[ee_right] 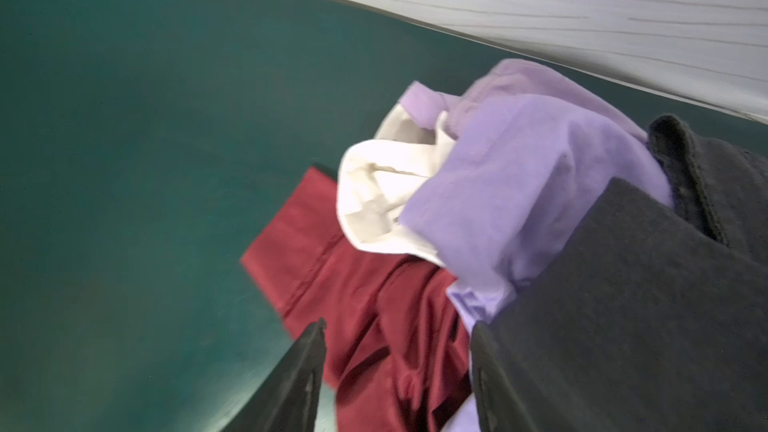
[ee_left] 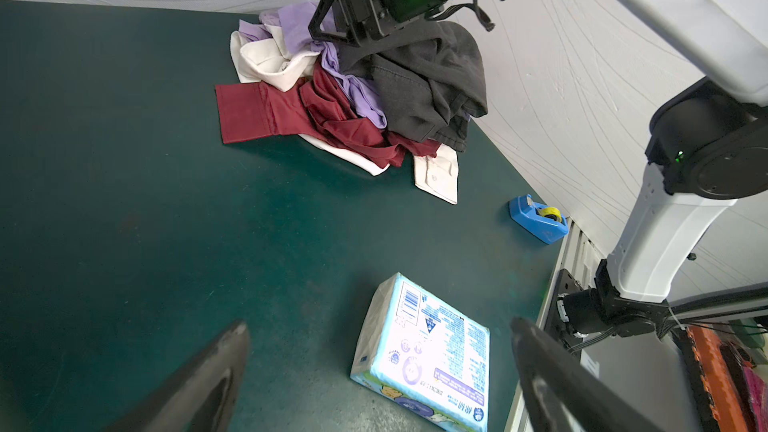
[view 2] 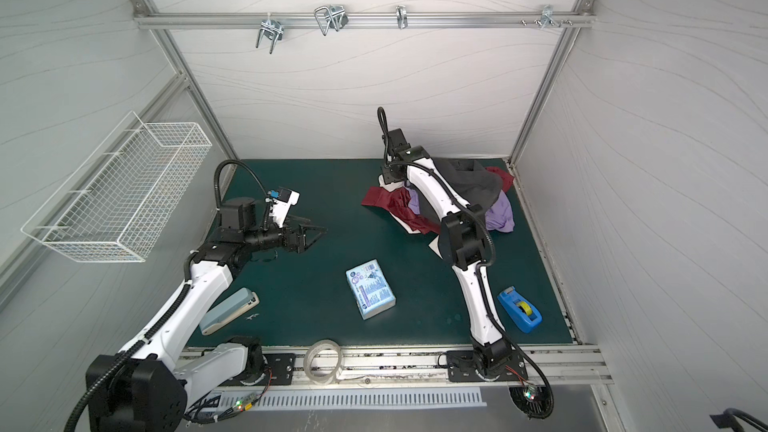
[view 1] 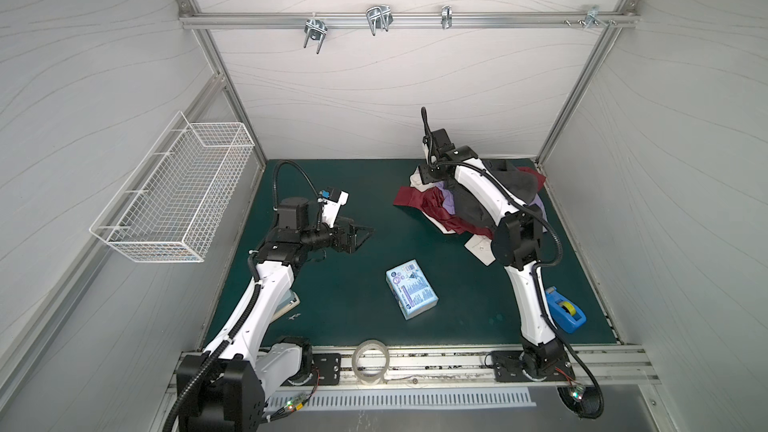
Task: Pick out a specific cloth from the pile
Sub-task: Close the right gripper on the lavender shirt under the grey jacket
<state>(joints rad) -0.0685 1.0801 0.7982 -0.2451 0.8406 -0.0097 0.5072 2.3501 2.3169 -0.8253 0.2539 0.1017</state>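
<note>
The thin, limp cloth [ee_right: 519, 184] lies tangled in the pile [ee_left: 266, 114], partly under the grey garment [ee_left: 428, 76]; the right gripper [ee_right: 399, 324], fingers [ee_right: 299, 376] half apart and empty, should pinch its exposed fold, the left gripper [ee_left: 379, 324] hanging wide.

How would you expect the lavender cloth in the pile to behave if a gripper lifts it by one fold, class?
Probably floppy: the lavender cloth lies in soft crumpled folds, so it should drape. It likely drags neighbours, since the dark grey garment lies over it and the maroon cloth tangles alongside.
</note>
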